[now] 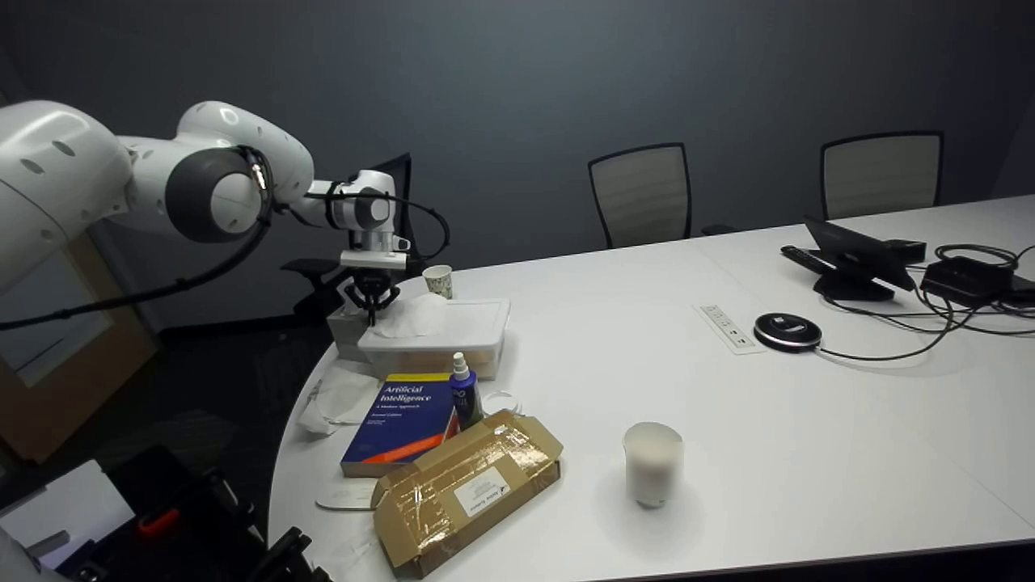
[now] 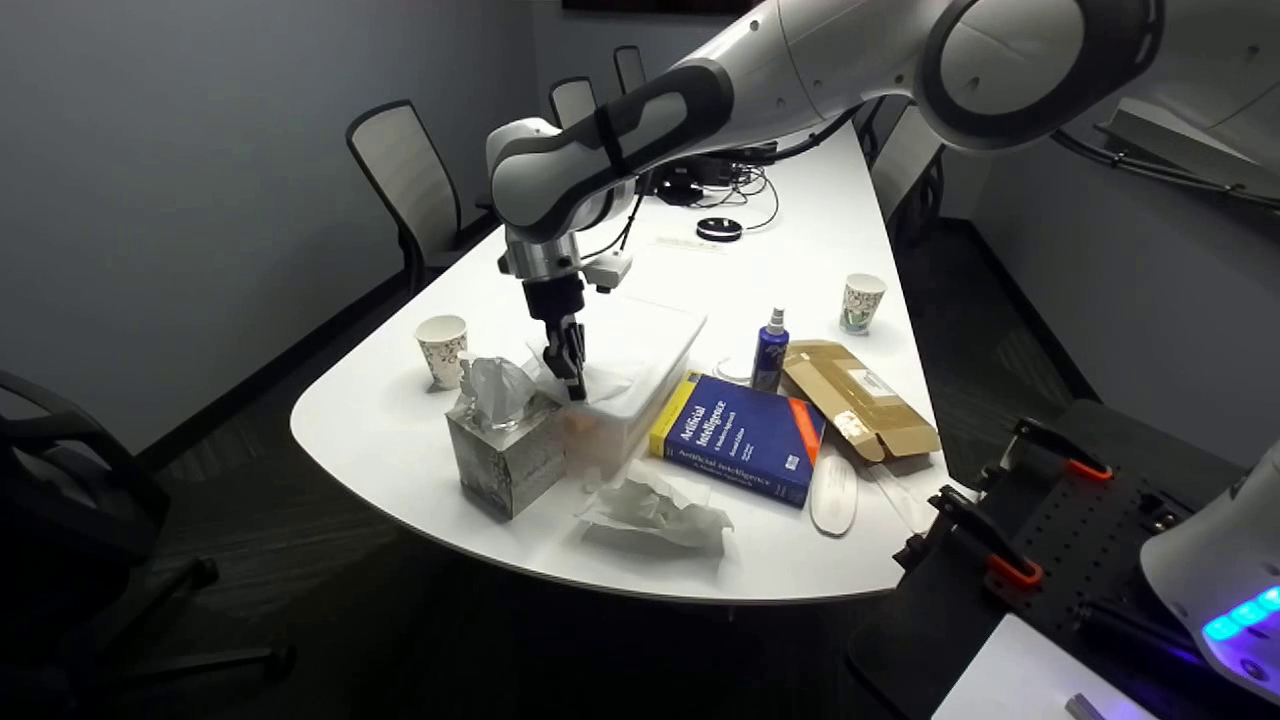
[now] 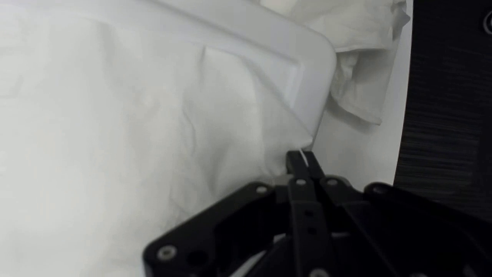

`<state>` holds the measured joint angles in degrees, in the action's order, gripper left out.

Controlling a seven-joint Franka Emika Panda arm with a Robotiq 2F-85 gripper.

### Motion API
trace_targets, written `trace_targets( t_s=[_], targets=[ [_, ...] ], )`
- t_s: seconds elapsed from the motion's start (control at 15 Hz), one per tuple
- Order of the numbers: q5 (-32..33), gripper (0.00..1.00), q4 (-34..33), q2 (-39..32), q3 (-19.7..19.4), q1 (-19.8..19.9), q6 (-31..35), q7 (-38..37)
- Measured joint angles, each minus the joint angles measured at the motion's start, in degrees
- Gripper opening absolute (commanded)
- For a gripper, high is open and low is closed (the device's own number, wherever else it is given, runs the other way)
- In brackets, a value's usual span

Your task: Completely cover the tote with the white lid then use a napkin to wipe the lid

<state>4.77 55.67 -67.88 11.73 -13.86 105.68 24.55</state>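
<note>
Black fingers (image 3: 295, 163) pinch a white paper napkin (image 3: 146, 127) on the flat white plastic lid (image 1: 481, 317)

The jointed white arm (image 1: 251, 137) reaches over the white table (image 1: 582, 364) and bends downward, its fingers pressed together with a thin white edge of the napkin nipped between their tips. They stand at the lid's edge, close to a rounded corner; from here I can't tell whether they touch the lid. The napkin spreads from them, wrinkled, over part of the lid. The lid lies flat on top of the shallow, see-through rectangular plastic tote (image 1: 485, 365), its outline following the tote's on the sides I can see.

A square grey tissue box (image 2: 505, 465), a white tissue (image 2: 497, 390) sticking up from it, stands just beside the tote. Crumpled whitish paper (image 2: 655, 515) and a thick blue book (image 2: 740, 435) lie near, with an upright blue spray bottle (image 2: 770, 355) and a flat tan cardboard packet (image 1: 469, 485) just beside the book. A patterned paper cup (image 2: 443, 352) stands near the tissue box.
</note>
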Motion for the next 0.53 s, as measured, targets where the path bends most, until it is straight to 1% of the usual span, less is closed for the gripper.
trace_targets(
  t_s=[0.33, 0.53],
  targets=[
    [0.7, 0.0, -6.3, -2.9, -0.3, -1.2, 0.7, 0.0],
    [0.8, 0.0, -8.8, -4.0, -0.4, -1.2, 1.7, 0.0]
  ],
)
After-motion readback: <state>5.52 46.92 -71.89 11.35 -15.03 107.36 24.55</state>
